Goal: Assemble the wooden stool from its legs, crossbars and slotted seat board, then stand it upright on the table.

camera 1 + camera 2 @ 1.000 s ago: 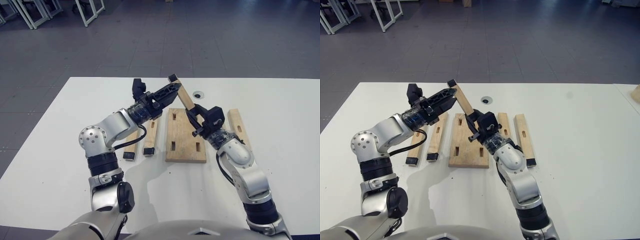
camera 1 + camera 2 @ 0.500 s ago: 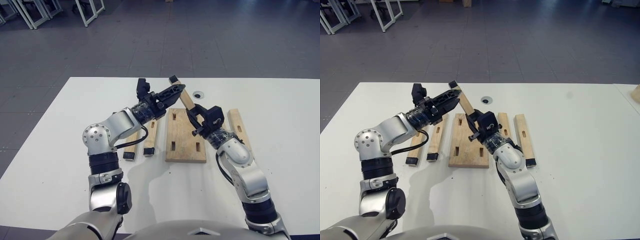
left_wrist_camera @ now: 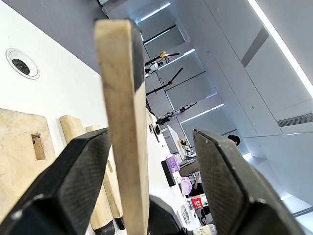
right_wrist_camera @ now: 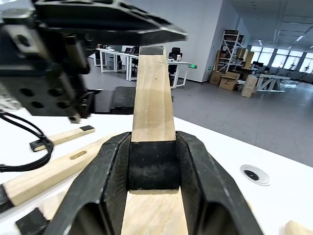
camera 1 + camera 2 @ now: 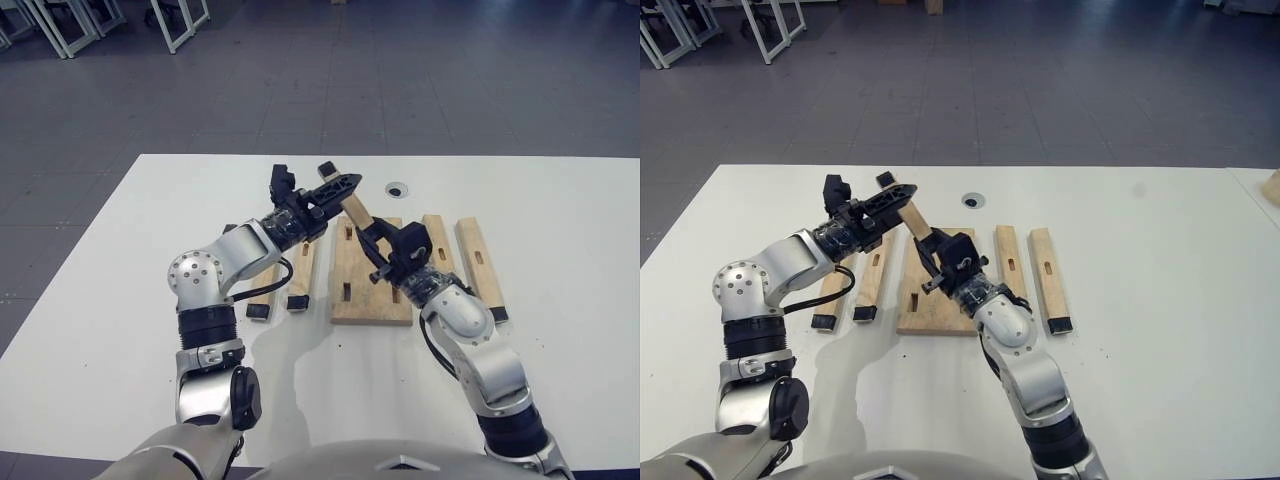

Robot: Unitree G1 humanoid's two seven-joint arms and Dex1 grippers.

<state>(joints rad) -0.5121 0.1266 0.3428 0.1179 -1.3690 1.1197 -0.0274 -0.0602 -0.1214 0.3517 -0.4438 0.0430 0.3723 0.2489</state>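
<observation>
My right gripper [image 5: 378, 243] is shut on a wooden leg [image 5: 350, 207] with a black end cap, holding it tilted above the slotted seat board [image 5: 352, 298], which lies flat mid-table. In the right wrist view the fingers [image 4: 115, 176] clamp the leg [image 4: 152, 98] from both sides. My left gripper [image 5: 338, 185] stands open around the leg's raised far end. In the left wrist view the leg [image 3: 122, 112] stands between the pads [image 3: 230, 196], with a gap on one side. Two more legs [image 5: 300, 270] lie left of the board and two [image 5: 478, 262] lie to its right.
A round cable grommet [image 5: 397, 187] is set in the white table [image 5: 570, 300] behind the board. Bare tabletop spreads at the front and far right. Desks and chairs stand far back in the room.
My right gripper has carried the leg left and toward me, uncovering the two legs on the right. My left gripper has moved only slightly.
</observation>
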